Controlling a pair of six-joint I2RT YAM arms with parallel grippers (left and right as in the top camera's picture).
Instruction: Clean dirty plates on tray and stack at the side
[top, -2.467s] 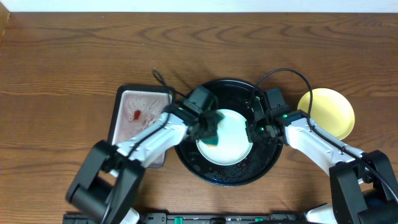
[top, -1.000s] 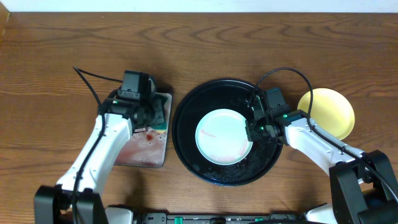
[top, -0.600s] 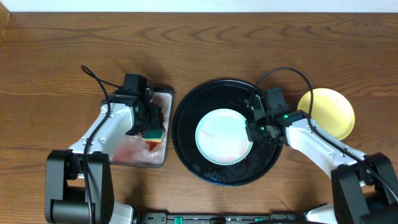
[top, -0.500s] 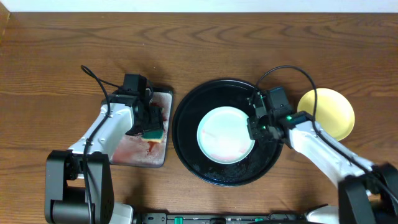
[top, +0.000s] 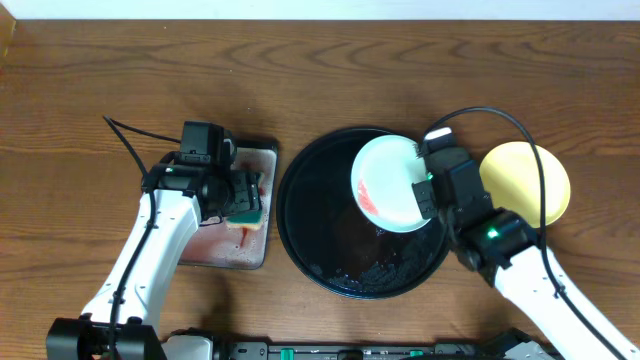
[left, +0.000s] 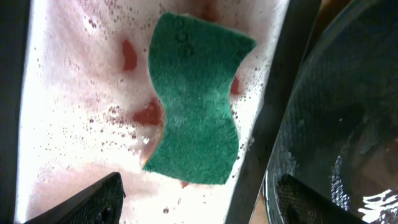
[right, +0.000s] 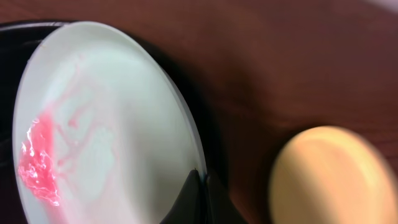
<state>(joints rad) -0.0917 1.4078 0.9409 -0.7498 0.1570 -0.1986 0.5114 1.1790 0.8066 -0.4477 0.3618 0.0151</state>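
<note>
A pale mint-blue plate (top: 385, 185) with a pink smear (right: 38, 163) hangs tilted above the right side of the round black tray (top: 320, 250). My right gripper (top: 424, 196) is shut on its right rim, its fingertips (right: 198, 194) pinching the edge. A pale yellow plate (top: 530, 180) lies on the table to the right of the tray, and it shows blurred in the right wrist view (right: 329, 177). My left gripper (left: 199, 205) stands open over a green sponge (left: 196, 102), apart from it.
The sponge (top: 246, 212) lies in a rectangular black-rimmed tray (top: 200, 250) with pinkish soapy water, left of the round tray. Foam and water sit on the round tray's floor (top: 385, 270). Brown wood table (top: 100, 80) lies all around.
My left gripper opened and let the sponge go into the rectangular tray. My right gripper lifted the mint-blue plate off the middle of the round tray and carried it rightward, tilted.
</note>
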